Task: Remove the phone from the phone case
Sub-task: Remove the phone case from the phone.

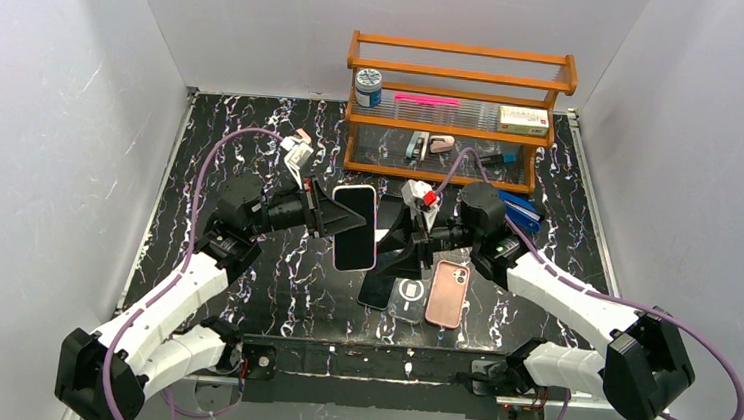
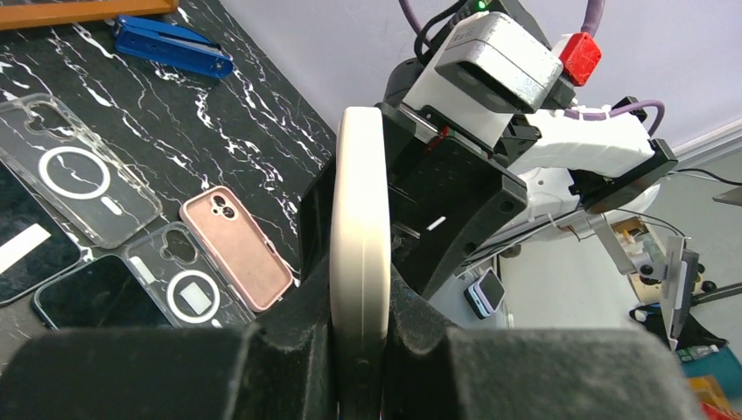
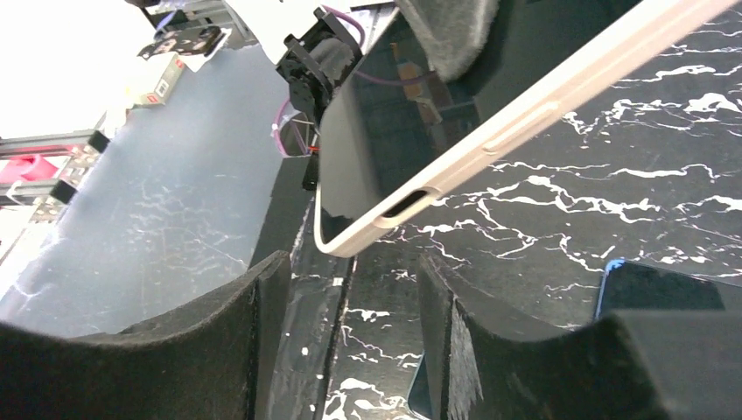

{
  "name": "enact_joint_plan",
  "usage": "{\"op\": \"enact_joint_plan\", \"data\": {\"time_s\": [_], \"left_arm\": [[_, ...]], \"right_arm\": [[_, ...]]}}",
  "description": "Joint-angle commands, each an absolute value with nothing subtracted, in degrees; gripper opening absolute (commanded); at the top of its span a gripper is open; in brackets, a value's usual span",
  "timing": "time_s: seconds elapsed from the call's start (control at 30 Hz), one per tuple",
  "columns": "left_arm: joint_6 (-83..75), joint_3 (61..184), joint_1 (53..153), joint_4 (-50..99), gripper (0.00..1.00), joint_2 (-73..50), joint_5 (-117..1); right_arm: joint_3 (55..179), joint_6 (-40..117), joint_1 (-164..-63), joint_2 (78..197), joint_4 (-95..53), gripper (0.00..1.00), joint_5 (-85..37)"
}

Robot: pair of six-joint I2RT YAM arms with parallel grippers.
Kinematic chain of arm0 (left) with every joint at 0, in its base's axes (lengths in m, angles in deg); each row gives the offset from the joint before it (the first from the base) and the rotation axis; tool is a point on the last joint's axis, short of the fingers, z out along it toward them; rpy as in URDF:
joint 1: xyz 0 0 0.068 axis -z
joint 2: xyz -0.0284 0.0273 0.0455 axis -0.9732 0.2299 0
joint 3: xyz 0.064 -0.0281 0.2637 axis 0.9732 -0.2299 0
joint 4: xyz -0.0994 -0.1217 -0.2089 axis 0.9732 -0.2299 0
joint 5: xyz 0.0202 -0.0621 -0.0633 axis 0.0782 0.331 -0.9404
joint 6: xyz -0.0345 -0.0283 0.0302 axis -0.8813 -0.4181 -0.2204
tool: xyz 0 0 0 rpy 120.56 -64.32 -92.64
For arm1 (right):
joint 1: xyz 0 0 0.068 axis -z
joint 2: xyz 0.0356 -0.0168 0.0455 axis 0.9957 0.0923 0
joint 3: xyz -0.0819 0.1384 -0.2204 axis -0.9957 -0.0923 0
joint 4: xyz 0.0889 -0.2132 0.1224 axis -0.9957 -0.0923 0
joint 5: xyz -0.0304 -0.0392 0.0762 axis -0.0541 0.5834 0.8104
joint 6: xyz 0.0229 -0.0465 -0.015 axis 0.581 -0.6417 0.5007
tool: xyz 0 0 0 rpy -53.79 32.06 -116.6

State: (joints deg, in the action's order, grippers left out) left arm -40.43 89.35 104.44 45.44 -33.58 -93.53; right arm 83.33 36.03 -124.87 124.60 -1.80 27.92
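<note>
Left end effector (image 1: 330,215) around cream phone case (image 2: 359,254), phone (image 3: 394,114) inside.

A: Dial centred on the table (image 1: 281,293), twelve at the far edge. Report.

B: The rack (image 1: 459,74) stands at one o'clock, along the far edge. On its upper shelf, the jar (image 1: 368,87) sits at the left end and the box (image 1: 524,120) at the right. The stapler (image 1: 520,210) lies at three o'clock, just before the rack's right end.

A: Centre?

B: The cased phone (image 1: 355,227) is off the surface, with the left gripper (image 1: 332,222) at its nine o'clock and the right gripper (image 1: 393,242) at its three.

A: Near edge?

B: At five o'clock, a flat row runs left to right: bare phone (image 1: 377,291), middle case (image 1: 408,300), end case (image 1: 448,293).
</note>
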Motion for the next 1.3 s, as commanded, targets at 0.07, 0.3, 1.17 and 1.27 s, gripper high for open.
{"op": "enact_joint_plan", "data": {"time_s": [0.07, 0.3, 1.17, 1.27], "left_arm": [[-39.18, 90.92, 104.4, 49.67, 0.0, -34.87, -92.99], [-39.77, 90.67, 104.4, 51.06, 0.0, -35.11, -93.19], [-50.38, 90.96, 104.76, 51.37, 0.0, -33.06, -93.81], [-50.56, 90.85, 104.84, 51.37, 0.0, -32.85, -93.82]], "right_arm": [[83.08, 46.14, -125.19, 125.08, 7.81, 0.63, 31.33], [83.79, 48.63, -126.12, 127.44, 10.88, 0.58, 30.49], [90.55, 20.32, -128.35, 126.3, -3.59, 0.01, 30.67], [92.99, 17.2, -128.31, 127.66, -6.75, 0.01, 30.1]]}}
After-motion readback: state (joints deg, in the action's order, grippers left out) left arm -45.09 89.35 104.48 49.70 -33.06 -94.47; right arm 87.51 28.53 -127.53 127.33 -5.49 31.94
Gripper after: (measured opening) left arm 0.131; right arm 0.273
